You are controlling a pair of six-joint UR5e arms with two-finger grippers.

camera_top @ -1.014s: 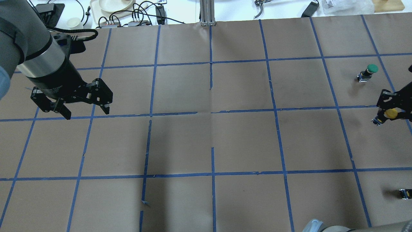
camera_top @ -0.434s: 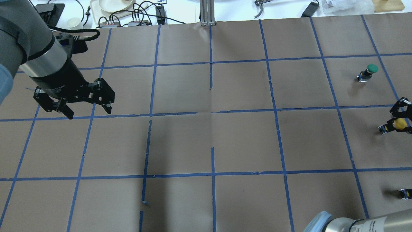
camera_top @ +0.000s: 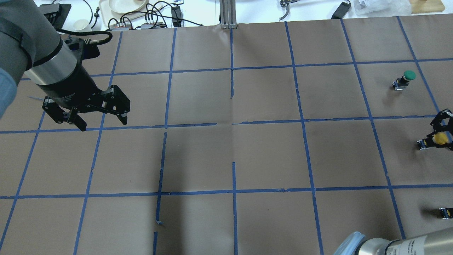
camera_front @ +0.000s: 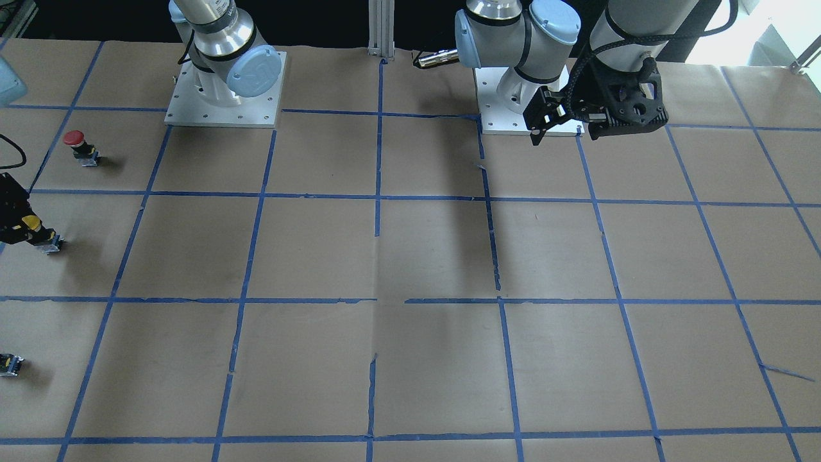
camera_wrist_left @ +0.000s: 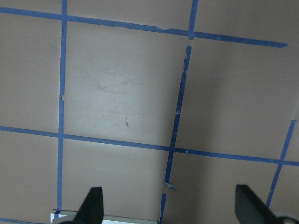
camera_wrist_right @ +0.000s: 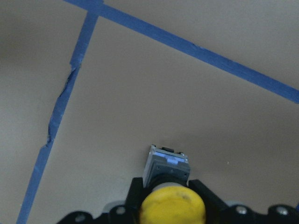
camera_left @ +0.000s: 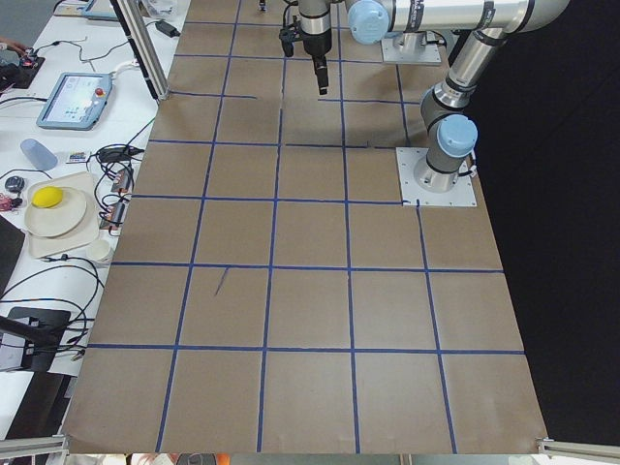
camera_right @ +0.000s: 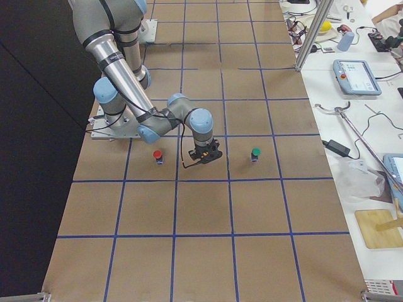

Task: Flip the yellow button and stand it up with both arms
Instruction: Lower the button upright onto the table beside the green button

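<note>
Two rows of bare taped squares lie beyond the right gripper (camera_top: 440,136) (camera_right: 204,153) toward the table's end. The brown paper (camera_top: 269,152) between it and the left gripper (camera_top: 102,124) (camera_front: 564,128) is open too.

The right gripper is clenched on the yellow button (camera_wrist_right: 173,210) (camera_top: 440,138) (camera_front: 31,222). Its fingers (camera_wrist_right: 134,193) flank the neck under the cap. The grey contact block (camera_wrist_right: 167,164) points away from the palm, low over the paper; whether it touches is unclear.

A red button (camera_front: 80,146) (camera_right: 158,155) stands near on the gripper's robot-base side. A green button (camera_top: 405,79) (camera_right: 255,153) stands near on the opposite side; both are apart from the gripper.

The left gripper hangs well apart, jaws spread wide and empty, near its base plate (camera_front: 497,125).
</note>
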